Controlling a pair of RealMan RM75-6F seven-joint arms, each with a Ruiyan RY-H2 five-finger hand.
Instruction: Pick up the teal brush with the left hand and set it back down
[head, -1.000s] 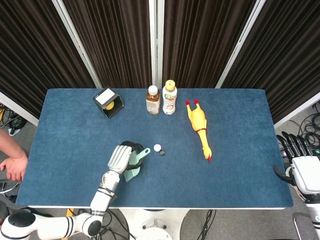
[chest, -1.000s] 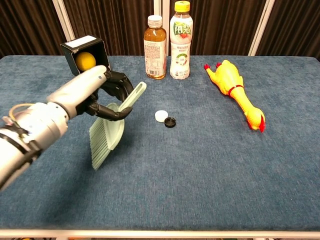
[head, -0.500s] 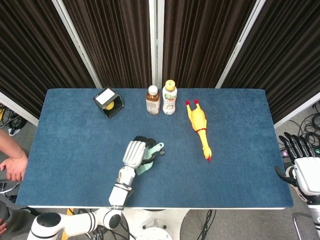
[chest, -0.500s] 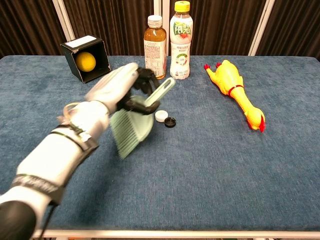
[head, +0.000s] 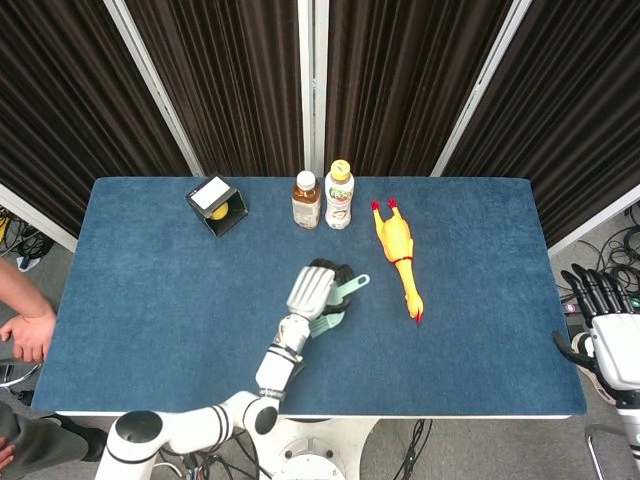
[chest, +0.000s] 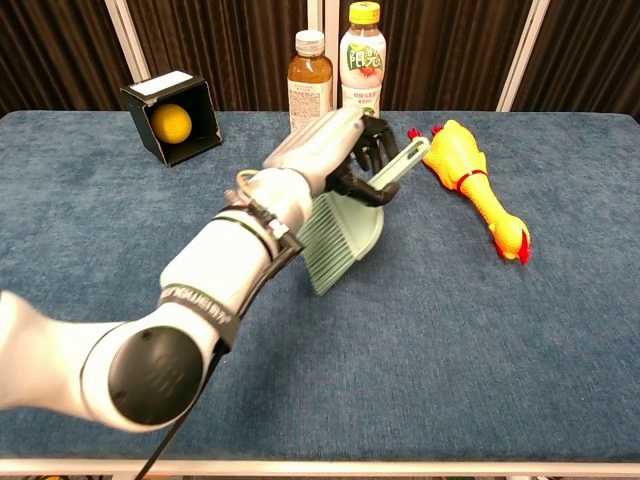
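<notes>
My left hand (head: 312, 290) (chest: 335, 150) grips the teal brush (chest: 345, 235) by the base of its handle and holds it above the table, near the middle. The brush handle (head: 352, 286) points up and right toward the yellow rubber chicken; its bristles (head: 322, 323) hang down and to the left. My left forearm (chest: 225, 270) fills the lower left of the chest view, and the brush hides the two small caps on the cloth. My right hand (head: 605, 330) hangs off the table's right edge, fingers spread, holding nothing.
A yellow rubber chicken (head: 398, 250) (chest: 475, 185) lies right of the brush. Two bottles (head: 322, 197) (chest: 335, 60) stand at the back centre. A black box with a yellow ball (head: 217, 206) (chest: 172, 118) sits back left. A person's hand (head: 25, 335) rests at the left edge.
My left hand has carried the brush steadily to the right, from left of centre to just beside the chicken. The two caps are now hidden behind the brush. The right hand stayed put.
</notes>
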